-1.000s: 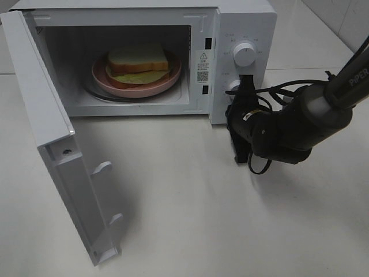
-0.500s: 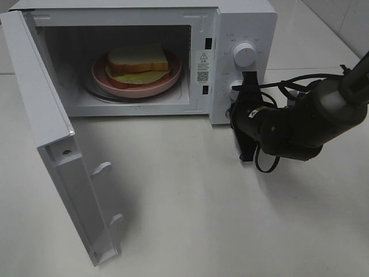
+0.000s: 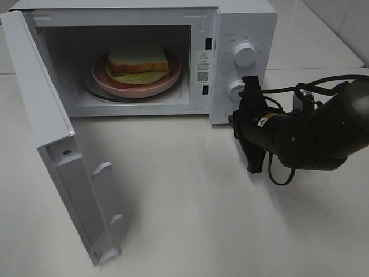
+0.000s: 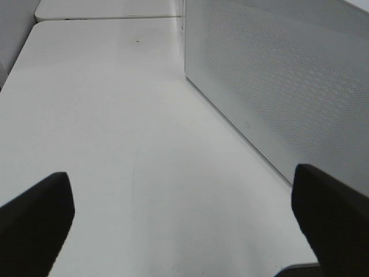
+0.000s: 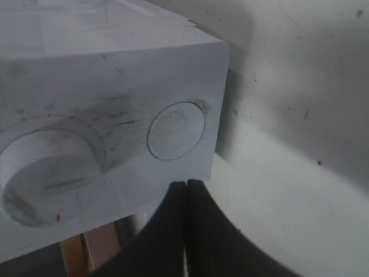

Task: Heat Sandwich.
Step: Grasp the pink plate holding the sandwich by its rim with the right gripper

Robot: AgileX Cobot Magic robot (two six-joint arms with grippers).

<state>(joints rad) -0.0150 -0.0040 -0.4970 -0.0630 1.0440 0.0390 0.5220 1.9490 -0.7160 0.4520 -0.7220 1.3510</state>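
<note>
The sandwich [image 3: 138, 63], tan bread with a yellow-green layer, lies on a round pink plate [image 3: 164, 82] inside the open white microwave [image 3: 242, 23]. My right gripper [image 3: 235, 120] is shut with nothing in it, low in front of the control panel, just below the lower knob [image 3: 236, 88]. In the right wrist view its closed fingers [image 5: 185, 193] point at the panel's bottom corner, under a flat round button [image 5: 176, 131] and beside a knob [image 5: 49, 173]. My left gripper [image 4: 184, 222] is open and empty above the table, out of the high view.
The microwave door [image 3: 57, 150] stands swung out to the front left. A white perforated panel of the microwave [image 4: 288, 86] rises close to the left gripper. Black cables [image 3: 300, 89] trail behind the right arm. An upper knob [image 3: 245, 55] sits on the panel.
The right arm has swung to the right and lower, carrying its shut gripper a little away from the lower knob. The sandwich, plate and door have not moved.
</note>
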